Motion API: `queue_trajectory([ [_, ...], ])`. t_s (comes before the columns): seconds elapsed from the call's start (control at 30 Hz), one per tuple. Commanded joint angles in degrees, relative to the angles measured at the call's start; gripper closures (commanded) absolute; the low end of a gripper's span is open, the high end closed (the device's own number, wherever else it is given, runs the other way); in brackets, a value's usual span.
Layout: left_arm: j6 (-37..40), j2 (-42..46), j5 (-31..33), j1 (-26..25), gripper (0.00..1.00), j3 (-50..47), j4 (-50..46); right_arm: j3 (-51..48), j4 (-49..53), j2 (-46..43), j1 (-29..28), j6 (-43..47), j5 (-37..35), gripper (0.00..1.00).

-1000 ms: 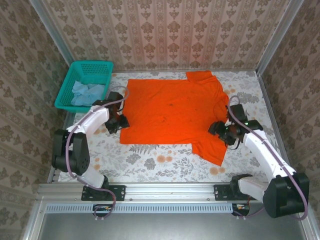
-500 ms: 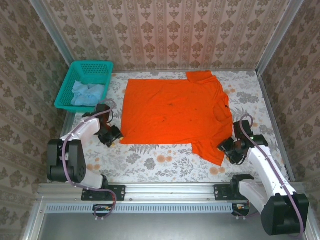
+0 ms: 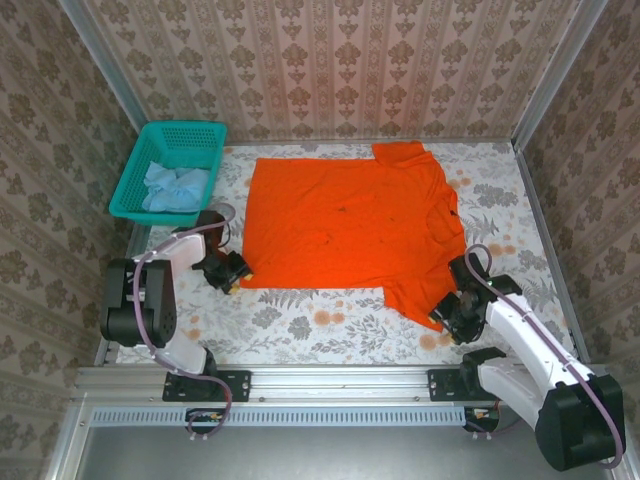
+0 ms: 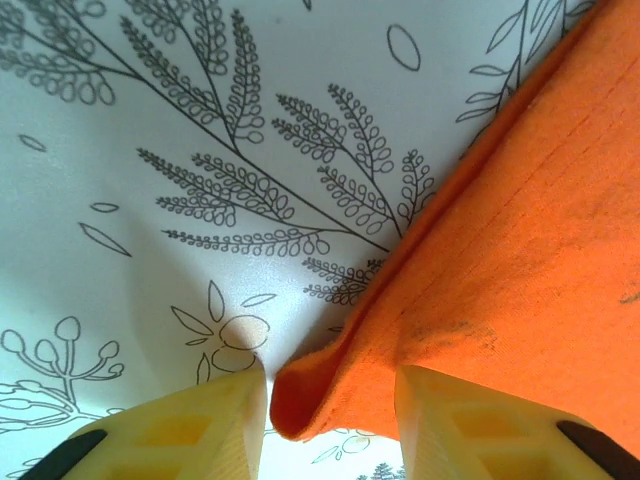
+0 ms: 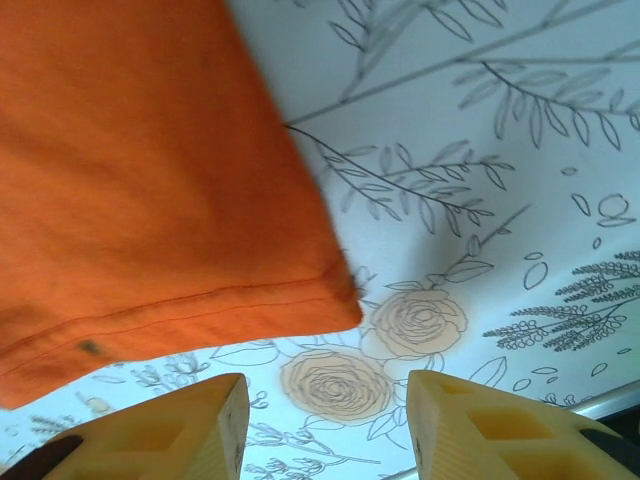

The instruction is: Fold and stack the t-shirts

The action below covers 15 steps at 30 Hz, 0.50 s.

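I log the orange t-shirt (image 3: 345,225) flat mid-table and the pale blue t-shirt (image 3: 172,187) in the far-left basket (image 3: 185,127). Left gripper (image 4: 328,388) is part open astride its near-left corner. Right gripper (image 5: 328,400) is part open beside the near-right sleeve.

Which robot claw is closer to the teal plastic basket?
Left. The left gripper sits at the bright orange t-shirt's corner, a short way in front of the teal plastic mesh basket; the right gripper is across the table, by the near sleeve.
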<state>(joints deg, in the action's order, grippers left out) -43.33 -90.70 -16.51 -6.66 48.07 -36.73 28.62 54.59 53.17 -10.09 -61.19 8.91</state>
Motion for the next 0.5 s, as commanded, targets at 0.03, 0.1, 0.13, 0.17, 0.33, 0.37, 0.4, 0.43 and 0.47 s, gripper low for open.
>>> queue_trajectory([
  [0.03,1.70,-0.73,-0.23,0.09,0.61,-0.10,1.18,-1.03,2.35,-1.02,-2.17,-7.04,-4.38,0.53],
  [0.1,2.46,-0.80,-0.19,0.20,0.61,-0.22,1.15,-1.36,2.96,-2.50,-3.47,-10.12,-6.17,0.53],
  [0.13,2.62,-0.93,-0.19,0.28,0.61,-0.20,1.18,-1.69,3.13,-3.55,-4.14,-11.90,-6.82,0.53],
  [0.17,2.88,-1.06,-0.35,0.36,0.61,-0.06,1.30,-2.24,3.37,-5.01,-4.68,-14.40,-7.42,0.52],
  [0.33,4.15,-1.50,-0.85,0.33,0.62,1.46,1.08,-5.56,5.17,-15.55,-7.21,-23.97,-10.22,0.52],
  [0.37,4.60,-1.37,-0.76,0.37,0.61,1.65,0.90,-6.22,4.12,-17.40,-7.80,-24.58,-9.77,0.53],
  [0.4,5.05,-1.11,-0.63,0.37,0.61,1.76,0.58,-7.02,1.55,-19.27,-8.64,-24.79,-9.16,0.56],
  [0.43,5.38,-1.01,-0.46,0.42,0.61,1.84,0.42,-6.81,1.67,-19.67,-9.57,-26.76,-9.19,0.55],
  [0.47,5.79,-0.81,-0.21,0.42,0.61,1.84,0.27,-6.21,2.16,-19.36,-10.58,-28.62,-9.69,0.55],
])
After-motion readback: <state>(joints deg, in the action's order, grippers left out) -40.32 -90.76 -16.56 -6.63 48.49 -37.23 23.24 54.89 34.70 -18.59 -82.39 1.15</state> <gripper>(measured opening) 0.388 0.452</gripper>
